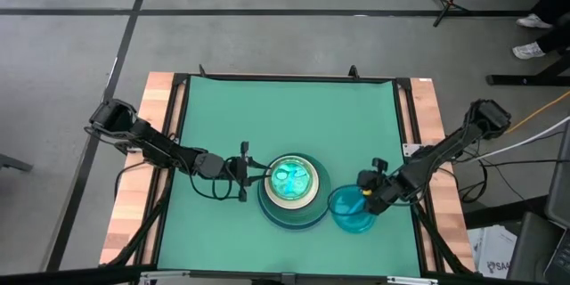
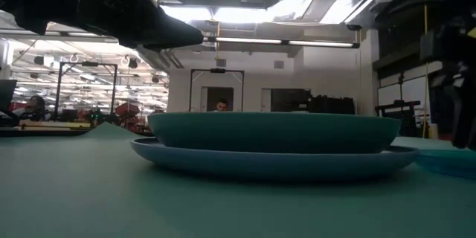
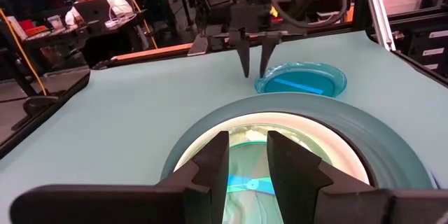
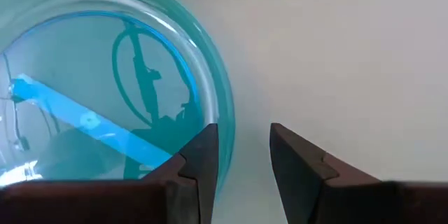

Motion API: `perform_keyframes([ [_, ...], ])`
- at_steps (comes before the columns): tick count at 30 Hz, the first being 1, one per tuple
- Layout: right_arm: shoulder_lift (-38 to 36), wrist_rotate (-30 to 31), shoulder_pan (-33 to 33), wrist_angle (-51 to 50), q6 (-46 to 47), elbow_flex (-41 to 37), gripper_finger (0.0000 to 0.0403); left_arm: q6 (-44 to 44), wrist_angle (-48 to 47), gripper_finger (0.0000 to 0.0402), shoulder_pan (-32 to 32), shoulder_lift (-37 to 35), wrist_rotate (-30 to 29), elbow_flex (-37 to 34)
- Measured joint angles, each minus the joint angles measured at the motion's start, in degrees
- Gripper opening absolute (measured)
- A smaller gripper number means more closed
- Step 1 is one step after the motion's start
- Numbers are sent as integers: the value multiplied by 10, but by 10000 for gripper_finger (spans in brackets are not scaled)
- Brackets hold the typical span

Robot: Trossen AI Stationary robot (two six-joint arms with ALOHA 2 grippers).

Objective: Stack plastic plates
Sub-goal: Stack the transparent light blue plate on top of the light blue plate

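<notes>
A stack of plastic plates stands at the table's middle near edge: a large light blue one at the bottom, a dark teal one in it, then a white one with a green one on top. Black and orange plates do not show. A cyan plate lies flat on the mat to the stack's right. My left gripper hovers open above the stack's left rim. My right gripper is open at the cyan plate's right rim, pointing down. My right gripper comes from above at the cyan plate's right rim. One finger stands over the rim and the other outside it over the mat. Whether a finger touches the rim, I cannot tell. The plate lies flat on the table.
The green mat lies bare behind the plates, up to the far edge. Wooden side strips and a dark frame border the mat. A person sits at a laptop beyond the table.
</notes>
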Motion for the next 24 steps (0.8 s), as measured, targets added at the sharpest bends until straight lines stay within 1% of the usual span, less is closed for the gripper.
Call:
perform_keyframes([
  [5, -13, -1, 0, 26, 16, -23, 120, 0, 0, 92, 0, 0, 0, 0],
  [9, -14, -15, 0, 49, 20, -38, 120, 0, 0, 92, 0, 0, 0, 0],
  [18, -14, -23, 0, 107, 33, -62, 120, 0, 0, 92, 0, 0, 0, 0],
  [24, -14, -22, 0, 113, 33, -64, 119, 0, 0, 92, 0, 0, 0, 0],
])
